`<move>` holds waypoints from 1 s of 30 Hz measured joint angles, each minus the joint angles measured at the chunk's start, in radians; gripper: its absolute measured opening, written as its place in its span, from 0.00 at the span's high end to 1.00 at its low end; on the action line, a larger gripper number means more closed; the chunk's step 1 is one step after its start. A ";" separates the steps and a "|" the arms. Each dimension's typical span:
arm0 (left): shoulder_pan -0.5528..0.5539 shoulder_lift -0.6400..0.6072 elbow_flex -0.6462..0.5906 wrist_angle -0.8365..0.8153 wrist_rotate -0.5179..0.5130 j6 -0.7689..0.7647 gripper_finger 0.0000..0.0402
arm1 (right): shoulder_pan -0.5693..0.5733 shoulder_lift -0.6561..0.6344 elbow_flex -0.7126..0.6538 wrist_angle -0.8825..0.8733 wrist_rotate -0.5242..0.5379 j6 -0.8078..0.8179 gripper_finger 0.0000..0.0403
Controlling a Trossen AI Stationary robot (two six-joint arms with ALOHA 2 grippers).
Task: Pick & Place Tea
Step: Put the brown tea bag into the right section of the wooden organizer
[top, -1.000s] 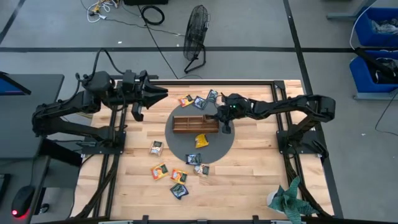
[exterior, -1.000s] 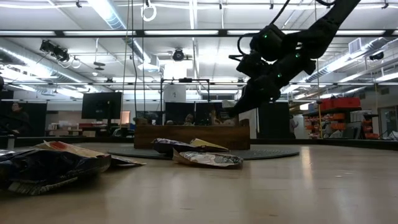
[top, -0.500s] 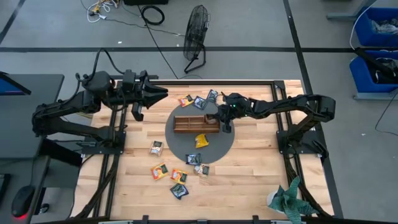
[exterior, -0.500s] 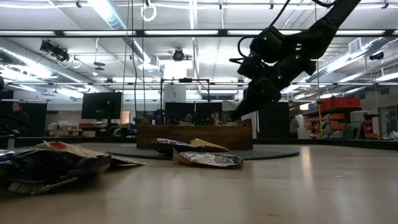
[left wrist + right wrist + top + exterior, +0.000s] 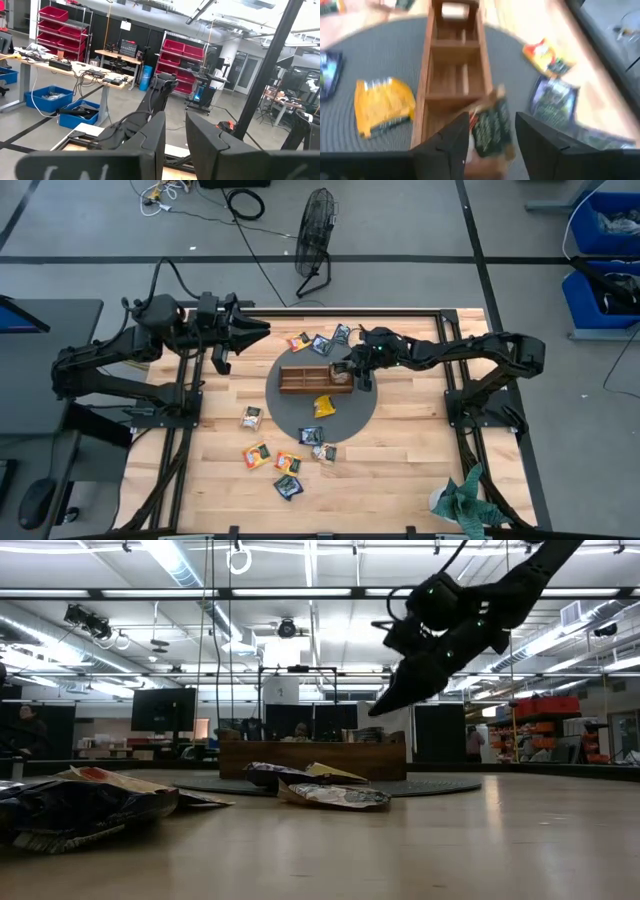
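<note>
Tea sachet (image 5: 491,127) lies at tray (image 5: 451,75) end; right gripper (image 5: 490,142) jaws parted, empty.

floor: grey concrete (image 5: 100,230) | fan (image 5: 316,225) – standing | ceiling strip lights (image 5: 170,560) | red bin shelves (image 5: 177,55)

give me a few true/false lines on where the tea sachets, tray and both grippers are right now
1. The wooden tray sits on the round dark mat. True.
2. The right gripper hangs over the tray's right end, fingers apart. True.
3. A yellow sachet lies inside the tray. False: it lies on the mat beside the tray.
4. The left gripper is above the tray. False: it waits at the table's far left edge.
5. A dark sachet sits at the tray's end compartment. True.
</note>
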 joint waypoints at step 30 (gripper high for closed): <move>-0.018 0.104 0.001 -0.317 0.051 0.030 0.81 | 0.320 -0.391 0.000 -0.131 0.021 0.564 0.97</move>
